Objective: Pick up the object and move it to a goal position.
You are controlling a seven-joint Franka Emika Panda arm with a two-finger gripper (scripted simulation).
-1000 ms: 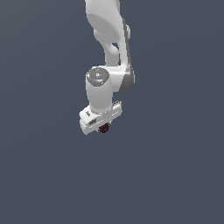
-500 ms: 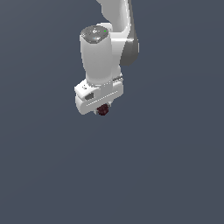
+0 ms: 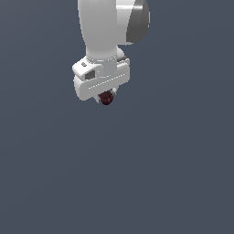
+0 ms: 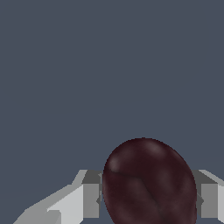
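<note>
The object (image 3: 106, 98), a small dark maroon lump, hangs under the white hand in the exterior view, high above the flat grey ground. My gripper (image 3: 106, 98) is shut on it, and the hand hides most of both fingers from that side. The wrist view shows the object (image 4: 149, 183) large and rounded, pinched between two grey fingers (image 4: 91, 197), one on each side of it. Only plain grey surface lies beyond it.
The white arm (image 3: 107, 27) comes down from the upper edge of the exterior view. A uniform dark grey surface (image 3: 173, 173) fills everything else in both views.
The arm has risen with the object held in the gripper, and it looks larger and higher in the exterior view than one second ago.
</note>
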